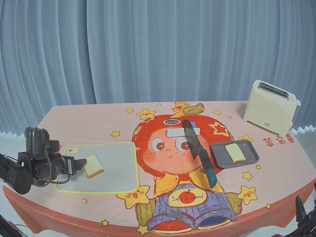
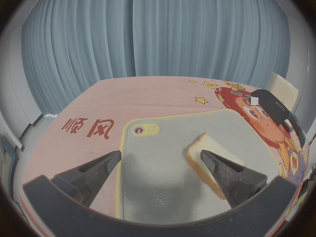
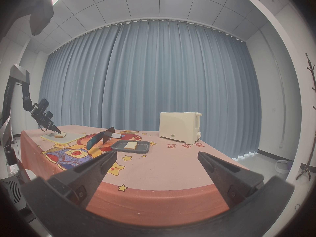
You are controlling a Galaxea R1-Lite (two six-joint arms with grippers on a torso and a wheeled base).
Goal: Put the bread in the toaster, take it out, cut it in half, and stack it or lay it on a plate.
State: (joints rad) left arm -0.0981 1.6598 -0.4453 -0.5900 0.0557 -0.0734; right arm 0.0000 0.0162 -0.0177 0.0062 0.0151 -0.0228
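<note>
A half slice of bread [image 1: 93,166] [image 2: 217,150] lies on the white cutting board [image 1: 112,171] [image 2: 164,181] at the table's left. My left gripper [image 1: 79,163] [image 2: 161,158] hovers low over the board's left end, open, with one finger [image 2: 227,171] at the bread's edge. A second half slice [image 1: 235,152] [image 3: 130,145] rests in the grey tray [image 1: 219,153] [image 3: 143,147]. The cream toaster [image 1: 270,107] [image 3: 179,126] stands at the back right. The knife [image 1: 199,148] [image 3: 100,137] lies mid-table. My right gripper [image 3: 156,155] is open and holds nothing, off the table's front right corner.
The knife's dark blade points away from me and its teal handle [image 1: 209,168] points toward the front edge. A small crumb [image 1: 84,201] lies in front of the board. A blue curtain hangs behind the table. Bare tabletop lies between the tray and the toaster.
</note>
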